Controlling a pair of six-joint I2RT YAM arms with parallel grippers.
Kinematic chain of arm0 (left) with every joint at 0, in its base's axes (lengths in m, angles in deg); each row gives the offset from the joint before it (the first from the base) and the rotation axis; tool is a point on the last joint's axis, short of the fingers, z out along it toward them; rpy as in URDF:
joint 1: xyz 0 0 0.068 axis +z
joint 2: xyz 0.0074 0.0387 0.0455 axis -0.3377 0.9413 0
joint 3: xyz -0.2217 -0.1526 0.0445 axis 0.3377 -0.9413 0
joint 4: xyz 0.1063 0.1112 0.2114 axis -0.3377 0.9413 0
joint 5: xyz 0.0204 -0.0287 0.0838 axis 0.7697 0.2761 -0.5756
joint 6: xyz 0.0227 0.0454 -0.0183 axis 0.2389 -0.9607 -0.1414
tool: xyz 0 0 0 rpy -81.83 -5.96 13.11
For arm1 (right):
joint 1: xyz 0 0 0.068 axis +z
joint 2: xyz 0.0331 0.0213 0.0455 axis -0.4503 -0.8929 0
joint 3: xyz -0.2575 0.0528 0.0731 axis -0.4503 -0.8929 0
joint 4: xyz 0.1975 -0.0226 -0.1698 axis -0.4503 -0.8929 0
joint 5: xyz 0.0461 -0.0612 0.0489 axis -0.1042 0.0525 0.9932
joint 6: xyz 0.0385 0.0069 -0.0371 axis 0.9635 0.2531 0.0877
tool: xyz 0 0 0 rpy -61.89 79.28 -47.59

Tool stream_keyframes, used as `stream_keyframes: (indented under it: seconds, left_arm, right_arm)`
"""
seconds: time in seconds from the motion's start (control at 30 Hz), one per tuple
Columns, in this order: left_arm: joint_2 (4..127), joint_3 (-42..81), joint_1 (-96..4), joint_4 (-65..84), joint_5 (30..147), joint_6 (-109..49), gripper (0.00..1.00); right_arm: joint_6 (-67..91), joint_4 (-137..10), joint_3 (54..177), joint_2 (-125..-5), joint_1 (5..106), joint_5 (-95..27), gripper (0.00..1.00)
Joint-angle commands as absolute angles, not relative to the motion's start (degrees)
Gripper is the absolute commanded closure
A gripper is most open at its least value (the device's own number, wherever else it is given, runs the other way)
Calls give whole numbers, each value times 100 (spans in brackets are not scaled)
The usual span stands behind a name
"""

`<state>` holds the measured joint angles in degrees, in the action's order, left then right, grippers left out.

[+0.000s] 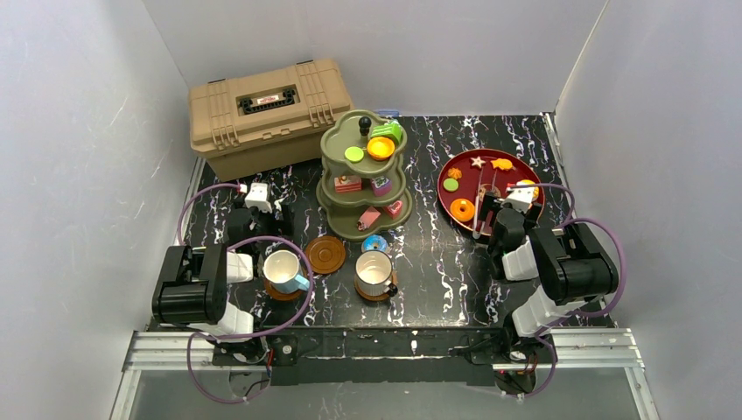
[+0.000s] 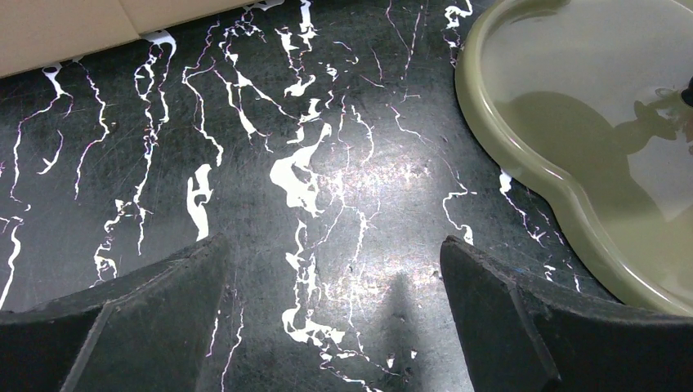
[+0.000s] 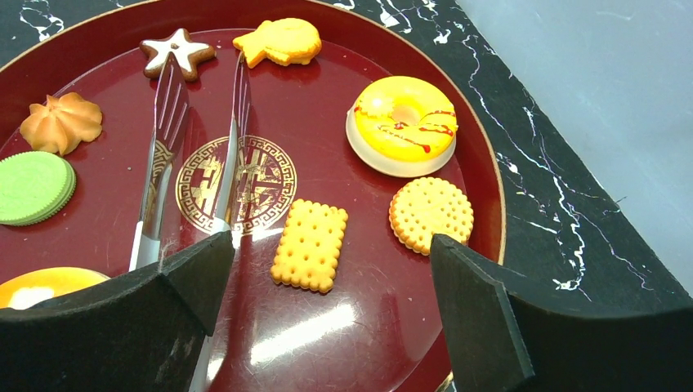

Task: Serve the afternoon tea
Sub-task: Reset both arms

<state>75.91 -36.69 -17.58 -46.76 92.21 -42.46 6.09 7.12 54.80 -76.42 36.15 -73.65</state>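
1. The left arm [image 1: 191,284] is folded, elbow back near its base, forearm reaching forward.
2. The left gripper [image 2: 335,253] points down and forward, its jaws spread wide; both dark fingers [image 2: 122,327] show at the bottom corners of the wrist view.
3. The right arm [image 1: 569,267] is bent likewise, elbow close to its base, wrist stretched ahead.
4. The right gripper [image 3: 327,249] tilts downward, jaws wide apart, gripping nothing.

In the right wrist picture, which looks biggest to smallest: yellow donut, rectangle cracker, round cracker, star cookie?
Largest: the yellow donut.
Next: the rectangle cracker and the round cracker look about alike.
Smallest: the star cookie, but it lies farthest from the camera, so that is unsure.
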Motion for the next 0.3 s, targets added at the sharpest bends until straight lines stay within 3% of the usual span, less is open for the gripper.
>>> stream_keyframes:
  seconds: [0.0, 0.27]
  left_arm:
    - [7519, -3628, -1734, -4717, 9128, -4283, 1]
    - [7518, -3627, -1727, -4702, 9116, -4274, 1]
  right_arm:
    - [523, 723, 5467, -7658, 3601, -7311, 2]
    - [523, 708, 5477, -7649, 3605, -7311, 2]
